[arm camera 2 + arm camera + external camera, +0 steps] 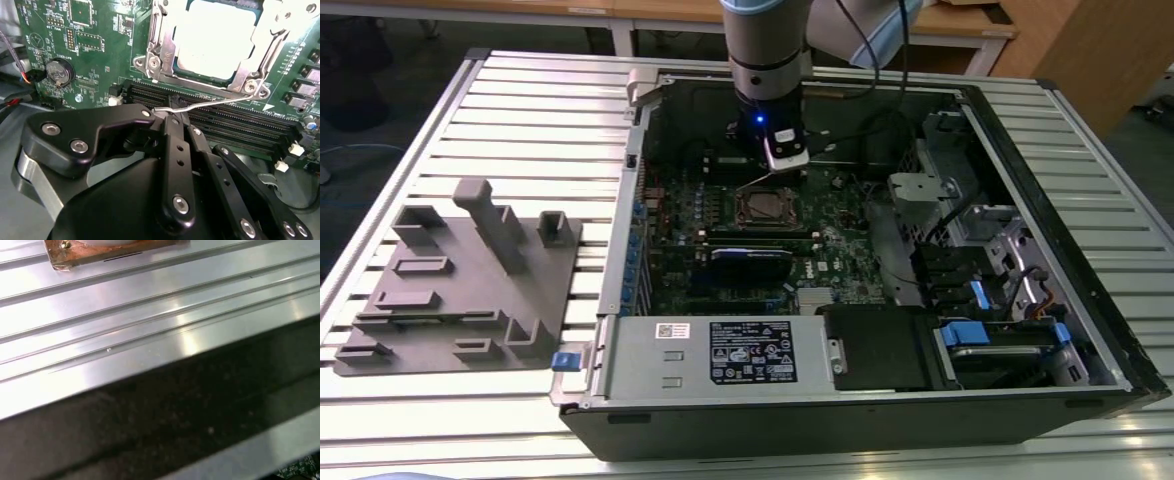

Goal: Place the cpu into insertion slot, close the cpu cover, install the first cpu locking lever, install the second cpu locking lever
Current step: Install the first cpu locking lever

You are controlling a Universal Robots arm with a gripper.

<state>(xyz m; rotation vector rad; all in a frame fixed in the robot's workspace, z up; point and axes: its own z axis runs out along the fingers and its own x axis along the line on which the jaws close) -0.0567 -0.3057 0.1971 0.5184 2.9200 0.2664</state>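
Second wrist view: lever (215, 102) is pinched in the jaws at 6 o'clock of cpu (215, 37); latching is in hand, steady press needed.

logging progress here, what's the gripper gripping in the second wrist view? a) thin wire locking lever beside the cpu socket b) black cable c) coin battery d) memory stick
A: in the second wrist view the gripper is shut on the end of the thin wire locking lever, which runs along the edge of the cpu cover; the coin battery sits apart on the green board.
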